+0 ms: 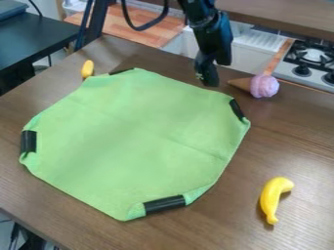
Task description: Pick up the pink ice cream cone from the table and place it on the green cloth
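Desk: brown wood grain [306,141], its near edge closest to the camera; it carries the cloth and the toys.
Green cloth [137,136]: spread nearly flat from near the desk's far-left corner towards the near edge, with black strips [164,204] at four folded corners. Its far edge lies right by the jaws; whether they touch it I cannot tell.
Black table [32,36]: beyond the desk, upper left of the view.
Wooden counter [140,27]: behind the desk's far edge.
Stove [313,56]: past the far edge, at the upper right of the view, with dark grates and knobs.
Arm [209,29]: comes in from the top edge of the view, over the desk's far side.
Jaws [207,78]: hanging low at the cloth's far edge, left of the ice cream cone as the camera sees it. Whether they are wide or narrow I cannot tell; nothing can be seen held in them.
Banana [273,199]: yellow, towards the desk's near right, well apart from the jaws, its long axis running roughly towards the camera.
Ice cream cone [258,86]: lying on its side near the desk's far edge, just right of the jaws; its long axis runs roughly side to side, the brown tip towards the jaws, the pink scoop away from them.
Small yellow-orange toy [87,69]: beside the cloth, near the desk's far-left corner.
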Available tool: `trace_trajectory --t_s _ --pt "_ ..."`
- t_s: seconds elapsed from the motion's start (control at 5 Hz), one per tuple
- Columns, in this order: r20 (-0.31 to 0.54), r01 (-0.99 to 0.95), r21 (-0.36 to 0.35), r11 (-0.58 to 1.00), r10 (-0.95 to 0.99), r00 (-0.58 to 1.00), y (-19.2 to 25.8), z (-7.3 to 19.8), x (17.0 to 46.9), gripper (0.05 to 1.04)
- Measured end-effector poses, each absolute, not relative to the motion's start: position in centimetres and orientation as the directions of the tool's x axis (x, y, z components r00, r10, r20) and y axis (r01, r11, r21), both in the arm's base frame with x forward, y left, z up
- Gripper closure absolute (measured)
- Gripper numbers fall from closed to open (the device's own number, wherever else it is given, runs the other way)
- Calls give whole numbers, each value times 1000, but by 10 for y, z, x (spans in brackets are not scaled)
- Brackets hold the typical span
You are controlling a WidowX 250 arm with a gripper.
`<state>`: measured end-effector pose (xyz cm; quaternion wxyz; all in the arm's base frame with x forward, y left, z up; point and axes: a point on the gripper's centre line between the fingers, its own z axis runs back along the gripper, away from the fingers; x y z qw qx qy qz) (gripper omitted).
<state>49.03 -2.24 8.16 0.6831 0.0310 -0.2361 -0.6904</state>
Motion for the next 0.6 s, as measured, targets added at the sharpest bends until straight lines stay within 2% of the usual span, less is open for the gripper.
trace_trajectory --t_s 0.6 --pt "313 918 392 59 -947 -73 -44 88 504 83"
